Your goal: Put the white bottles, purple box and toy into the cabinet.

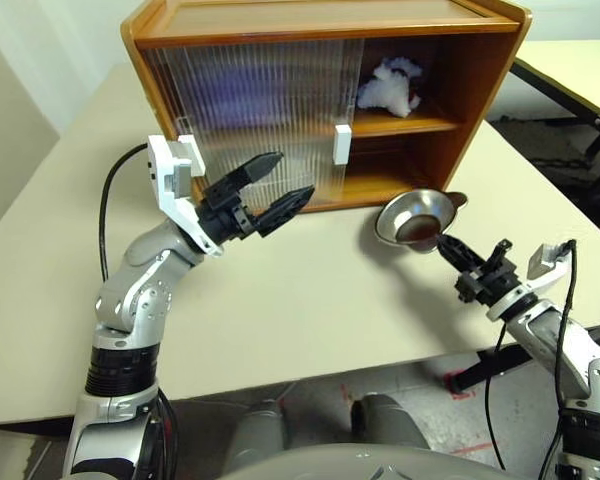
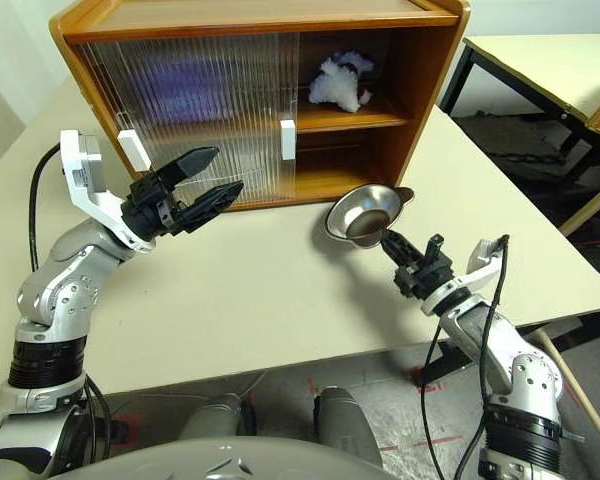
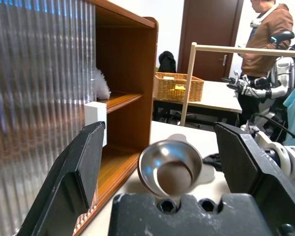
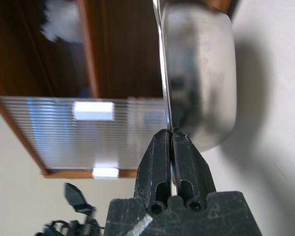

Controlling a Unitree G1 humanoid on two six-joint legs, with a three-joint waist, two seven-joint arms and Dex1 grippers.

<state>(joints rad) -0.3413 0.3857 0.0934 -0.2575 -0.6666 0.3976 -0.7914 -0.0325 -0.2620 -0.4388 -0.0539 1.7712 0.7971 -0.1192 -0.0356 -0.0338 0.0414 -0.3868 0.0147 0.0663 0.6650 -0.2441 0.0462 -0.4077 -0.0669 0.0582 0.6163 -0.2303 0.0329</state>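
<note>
Nearest, on the robot's right, the right gripper [image 2: 388, 239] reaches forward over the pale cream table [image 1: 280, 310], its two black fingers pinched tight on the thin rim of a shiny round metal bowl [image 1: 417, 217]. The bowl is held up off the table, tilted, its hollow facing back toward the robot, and it hangs just in front of the open right-hand side of the cabinet. In the right wrist view the rim [image 4: 163, 83] runs straight out from between the closed fingers.

On the robot's left, the left gripper [image 1: 273, 185] is raised above the table with its black fingers spread wide and nothing between them. It points toward the front of the cabinet, close to the ribbed doors.

Farther back stands the large orange-brown wooden cabinet [image 1: 495, 60] at the far part of the table. Its two ribbed translucent sliding doors [image 1: 250, 110] with small white handles [image 1: 342, 143] cover the left and middle of the front, leaving the right compartment open. A purplish blur shows through the ribbing; what it is cannot be told. On the middle shelf [image 1: 410, 122], in the open part, lies a small white plush toy [image 1: 390, 88], fluffy, toward the back. The lower space beneath it looks bare.

Beyond, in the left wrist view, a wicker basket [image 3: 179, 87] sits on another table, and a person in a brown hooded top [image 3: 265, 29] stands near a dark door.
</note>
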